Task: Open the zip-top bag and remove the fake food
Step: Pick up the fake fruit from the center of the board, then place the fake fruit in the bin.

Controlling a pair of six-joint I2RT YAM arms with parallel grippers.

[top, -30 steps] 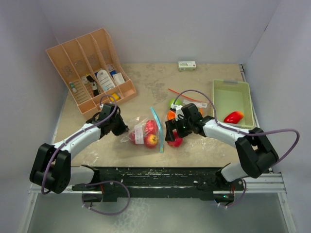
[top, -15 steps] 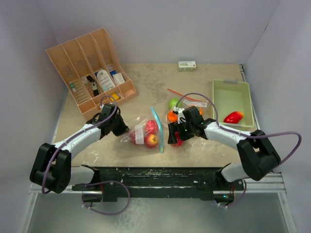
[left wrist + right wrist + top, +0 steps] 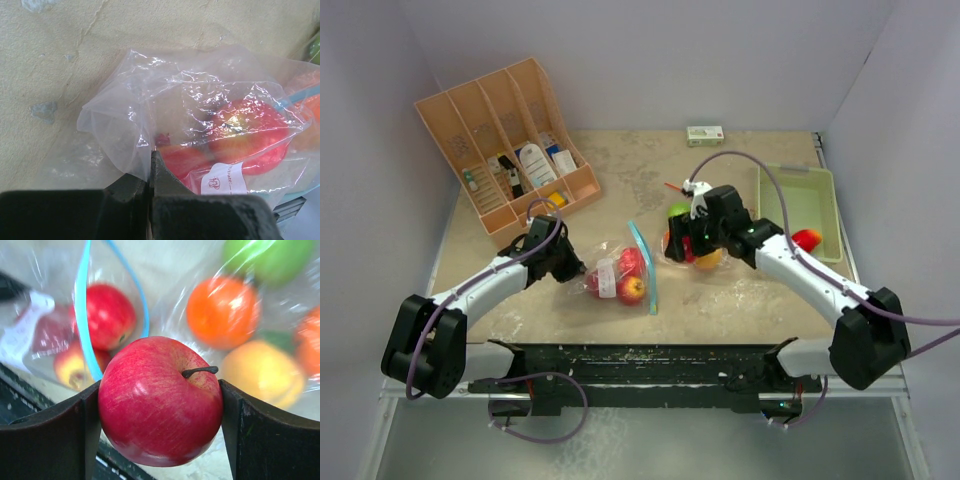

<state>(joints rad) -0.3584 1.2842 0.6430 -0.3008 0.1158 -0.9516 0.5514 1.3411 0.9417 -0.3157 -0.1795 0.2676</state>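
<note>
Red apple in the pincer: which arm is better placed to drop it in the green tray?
Right. The right pincer grips the red apple and sits nearer the green tray. The left pincer is shut on the zip-top bag, pinching its plastic on the far side from the tray.

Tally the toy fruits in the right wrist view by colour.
Red fruits: 3, one held in the right gripper
Red-and-yellow fruit: 1
Orange fruits: 2
Yellow fruit: 1
Green fruit: 1
Total: 8
</note>
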